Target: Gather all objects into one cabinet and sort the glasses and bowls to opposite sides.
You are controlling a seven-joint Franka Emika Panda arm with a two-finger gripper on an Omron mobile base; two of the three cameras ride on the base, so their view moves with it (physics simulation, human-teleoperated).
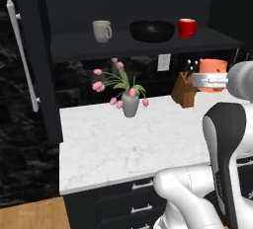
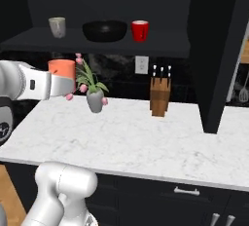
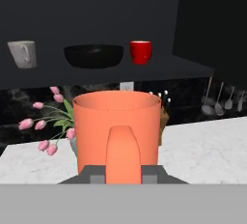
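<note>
The end effector (image 3: 123, 178) is clenched on the handle of the orange mug (image 3: 117, 124) and holds it upright in the air above the desk (image 1: 123, 144), below the cabinet shelf (image 1: 138, 45). The step in hand seems to be carrying this last mug up to the shelf. There the grey-white mug (image 1: 102, 30) stands at the left, the black bowl (image 1: 152, 30) in the middle and the red mug (image 1: 187, 28) at the right, so the next move calls for a lift onto the mugs' side, apart from the bowl.

Orange mug (image 2: 62, 67) in tool (image 2: 62, 84)

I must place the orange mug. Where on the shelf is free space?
Free: the shelf right of the red mug, and the gap between the pale mug and the black bowl. Crowded: bowl and red mug nearly touch.
</note>
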